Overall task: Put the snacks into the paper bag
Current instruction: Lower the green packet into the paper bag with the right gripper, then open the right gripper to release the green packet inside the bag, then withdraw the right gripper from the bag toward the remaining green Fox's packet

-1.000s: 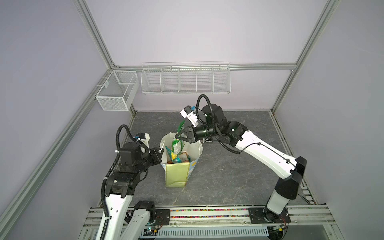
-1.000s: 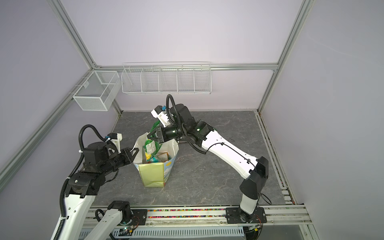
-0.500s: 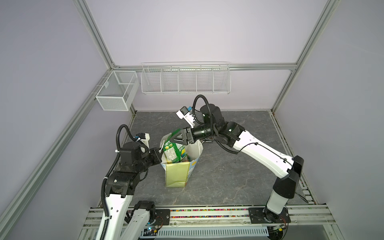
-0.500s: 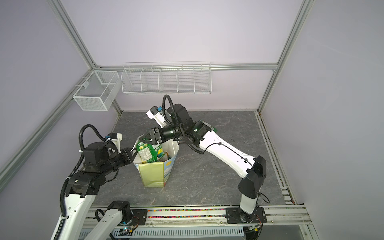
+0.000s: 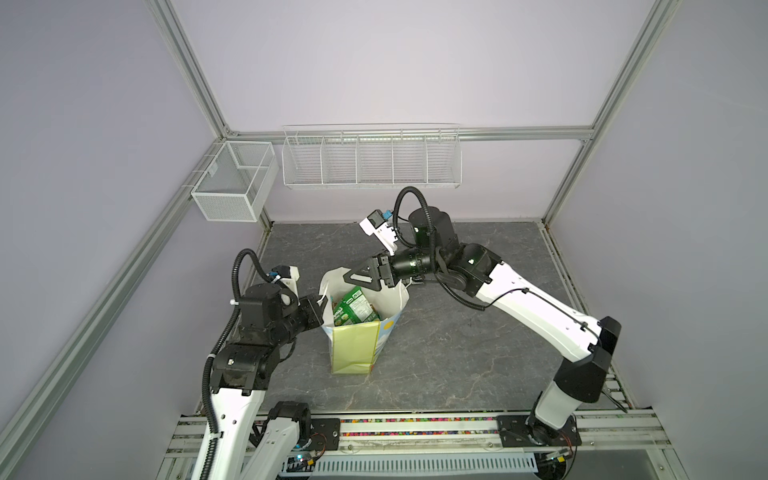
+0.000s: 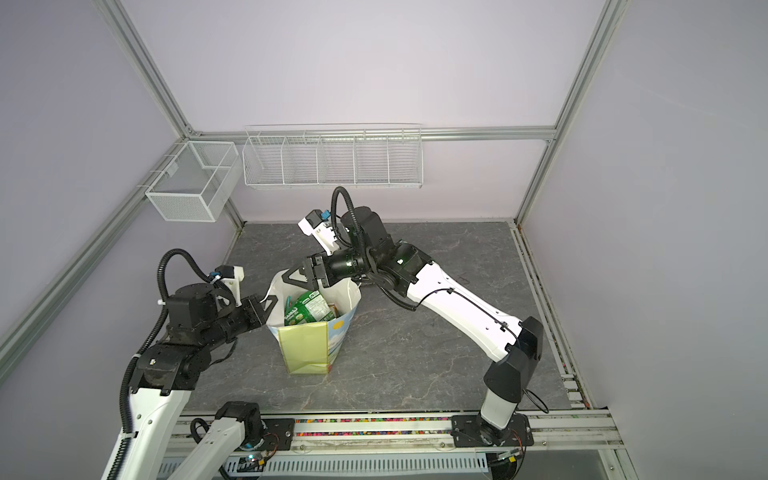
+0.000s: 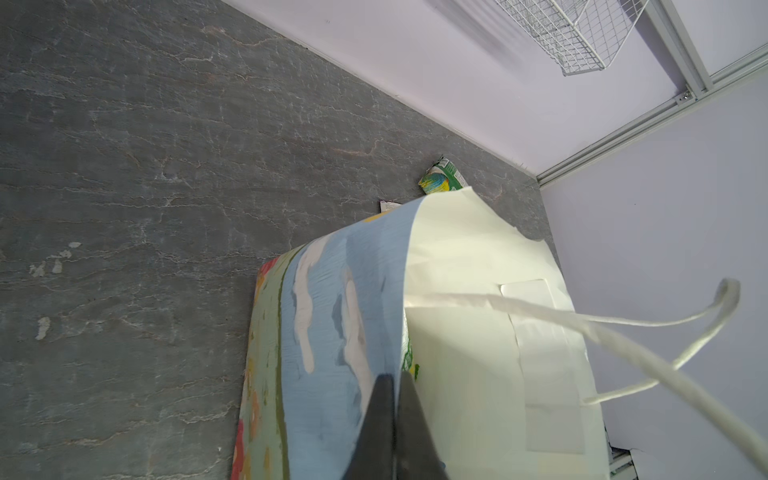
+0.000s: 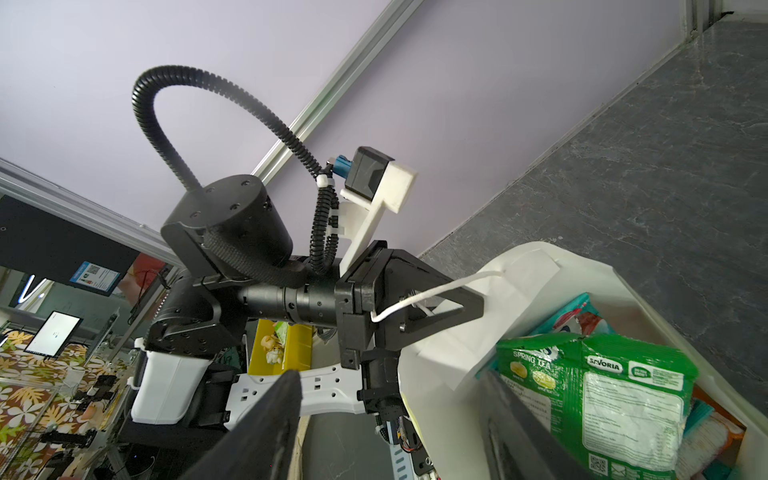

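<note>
The paper bag [image 5: 355, 345] stands upright on the grey surface [image 5: 457, 353], left of middle, with its mouth open. A green packet [image 5: 352, 306] sits on top inside, its upper end below the rim, with a teal packet [image 8: 582, 309] behind it. The left claw [image 5: 319, 305] is pinched tight on the bag's left wall at the rim. The right claw [image 5: 356, 276] hangs over the mouth, spread wide, gripping nothing. A green-and-yellow packet [image 7: 441, 179] lies on the surface beyond the bag.
</note>
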You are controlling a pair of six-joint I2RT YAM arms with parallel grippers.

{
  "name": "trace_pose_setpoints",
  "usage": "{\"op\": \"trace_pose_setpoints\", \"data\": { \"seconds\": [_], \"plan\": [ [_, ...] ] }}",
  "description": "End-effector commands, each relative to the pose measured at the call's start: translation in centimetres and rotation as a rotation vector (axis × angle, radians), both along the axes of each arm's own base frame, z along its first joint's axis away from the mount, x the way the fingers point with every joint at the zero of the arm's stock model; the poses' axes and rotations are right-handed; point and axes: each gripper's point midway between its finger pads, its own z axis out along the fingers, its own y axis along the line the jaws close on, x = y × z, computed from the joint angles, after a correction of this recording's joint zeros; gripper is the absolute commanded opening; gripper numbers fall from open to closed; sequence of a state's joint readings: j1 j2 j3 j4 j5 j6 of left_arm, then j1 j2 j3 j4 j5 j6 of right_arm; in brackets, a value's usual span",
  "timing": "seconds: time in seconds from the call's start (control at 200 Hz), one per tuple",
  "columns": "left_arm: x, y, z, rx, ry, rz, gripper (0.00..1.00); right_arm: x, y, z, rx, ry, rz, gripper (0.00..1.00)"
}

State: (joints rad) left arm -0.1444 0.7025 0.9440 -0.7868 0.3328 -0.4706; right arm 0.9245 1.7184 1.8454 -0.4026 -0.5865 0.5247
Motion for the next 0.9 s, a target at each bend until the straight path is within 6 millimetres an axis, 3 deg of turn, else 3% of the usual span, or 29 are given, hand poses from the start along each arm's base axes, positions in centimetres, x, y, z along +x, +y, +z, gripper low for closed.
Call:
{"op": "trace_pose_setpoints", "data": {
  "seconds": [0.0,0.33,0.63,0.895],
  "plan": [
    [0.1,0.2,1.1,-0.001,-0.044,0.009,0.0,-0.2,-0.8,0.3,-0.009,-0.027,-0.015,0.7],
    [0.6,0.1,1.0,0.0,-0.042,0.006,0.0,0.1,-2.7,0.6,-0.027,-0.055,-0.06,0.78],
    [1.1,0.2,1.1,0.002,-0.039,0.019,0.0,3.3,-7.2,0.3,-0.022,-0.036,-0.212,0.81],
    [1.3,0.2,1.1,-0.007,-0.041,0.025,0.0,5.7,-11.1,-2.0,-0.061,0.004,-0.346,0.84]
  ]
}}
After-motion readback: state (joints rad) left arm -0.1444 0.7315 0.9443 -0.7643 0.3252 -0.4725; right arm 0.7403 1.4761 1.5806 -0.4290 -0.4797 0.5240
